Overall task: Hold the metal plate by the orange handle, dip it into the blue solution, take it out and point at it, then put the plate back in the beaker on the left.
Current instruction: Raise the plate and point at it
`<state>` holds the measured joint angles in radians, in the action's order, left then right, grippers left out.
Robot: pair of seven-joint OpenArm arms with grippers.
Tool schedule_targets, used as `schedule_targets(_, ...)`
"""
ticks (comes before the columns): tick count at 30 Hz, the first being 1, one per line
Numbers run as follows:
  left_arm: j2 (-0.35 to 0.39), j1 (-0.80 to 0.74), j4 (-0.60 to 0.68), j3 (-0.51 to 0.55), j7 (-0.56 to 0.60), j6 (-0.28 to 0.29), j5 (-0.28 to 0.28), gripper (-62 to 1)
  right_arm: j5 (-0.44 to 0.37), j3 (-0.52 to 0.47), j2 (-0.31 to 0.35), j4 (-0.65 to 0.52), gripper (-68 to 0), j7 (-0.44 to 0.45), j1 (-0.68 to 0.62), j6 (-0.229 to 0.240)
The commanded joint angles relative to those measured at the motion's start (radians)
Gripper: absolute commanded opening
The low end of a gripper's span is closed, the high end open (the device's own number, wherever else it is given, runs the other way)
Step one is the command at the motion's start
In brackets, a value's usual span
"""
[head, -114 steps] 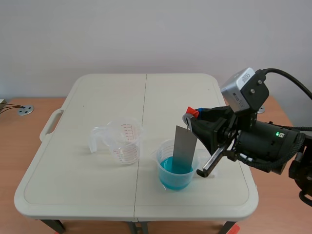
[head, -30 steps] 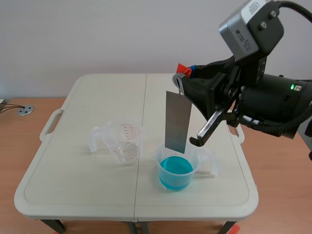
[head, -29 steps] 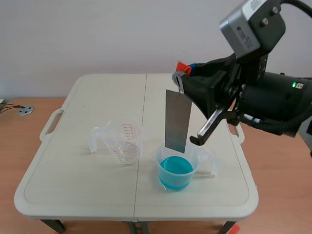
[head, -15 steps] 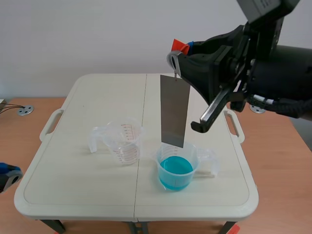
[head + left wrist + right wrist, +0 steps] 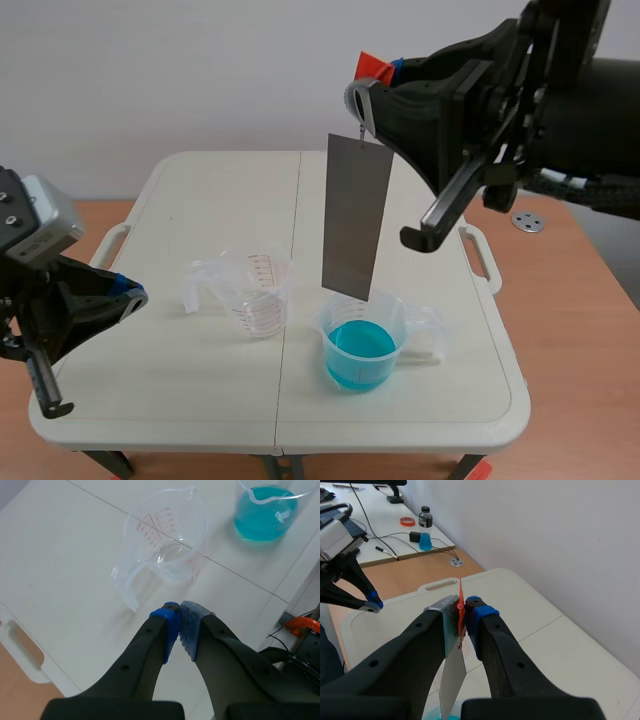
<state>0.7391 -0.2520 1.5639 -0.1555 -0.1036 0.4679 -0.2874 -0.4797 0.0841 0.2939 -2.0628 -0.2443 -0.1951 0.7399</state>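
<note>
Down at the near left, the left gripper (image 5: pixel 128 297) hovers over the table's (image 5: pixel 200 190) near-left corner, its blue pads (image 5: pixel 171 616) pressed together on nothing. From its wrist view, the closed tips point toward the clear beaker (image 5: pixel 167 540), with a gap between them and its handle.

Nearest on the tabletop, right of the centre seam, sits the blue beaker (image 5: pixel 392 318), the solution (image 5: pixel 360 343) filling its lower part. Just left of it and a touch farther back is the clear beaker, red scale marks on its wall, handle out to the left; I can't tell whether there is any liquid in it.

Now look up: the plate (image 5: pixel 356 215) hangs free in the air, long, grey and close to upright. Its lower edge is right over the blue beaker's rim and out of the solution.

At the top of the plate is the orange handle (image 5: pixel 374 66), and the right gripper (image 5: pixel 375 84) has it, jaws clamped on that thin orange tab. The right wrist view shows the handle (image 5: pixel 460 600) pinched between the two fingers, the plate dropping away below. The right arm comes in high from the right, well above the table.
</note>
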Motion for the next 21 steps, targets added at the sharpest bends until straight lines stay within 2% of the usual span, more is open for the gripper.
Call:
schedule_targets(1, -0.029, 0.026, -0.011, -0.017, 0.0, 0.003, -0.006, -59.4, -0.011, -0.014, 0.005, -0.021, -66.0, 0.018, 0.004, 0.006)
schedule_targets(7, -0.081, 0.139, -0.044, -0.109, -0.047, 0.084, -0.003, -59.4, -0.011, -0.02, 0.005, -0.021, -66.0, 0.018, 0.004, 0.006)
schedule_targets(21, -0.164, 0.296, -0.053, -0.22, -0.131, 0.187, -0.004, -59.4, -0.011, -0.02, 0.005, -0.021, -66.0, 0.018, 0.004, 0.006)
